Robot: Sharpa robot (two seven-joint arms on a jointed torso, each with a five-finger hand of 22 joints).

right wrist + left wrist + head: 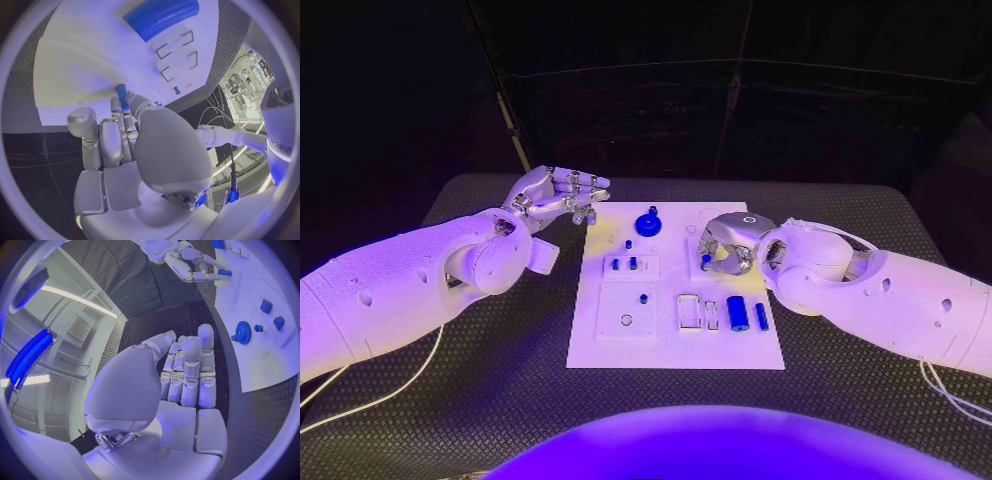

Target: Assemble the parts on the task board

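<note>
holding small blue part (121,96) over task board (675,350) | right hand (730,247) fingers pinching | left hand (561,196) curled, empty

Black table (473,400) — white cable (387,385) alongside.

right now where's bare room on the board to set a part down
Free: the task board's near strip, below the slots and blue cylinder. Crowded: the far half, with the blue gear, small pegs, and the right hand holding a blue part over it.

The task board (678,352) lies mid-table (459,400). On it, a gear (648,223) sits at 12 o'clock, a cylinder (736,311) at 4 o'clock with a thin bar (762,316) just beside it.
</note>
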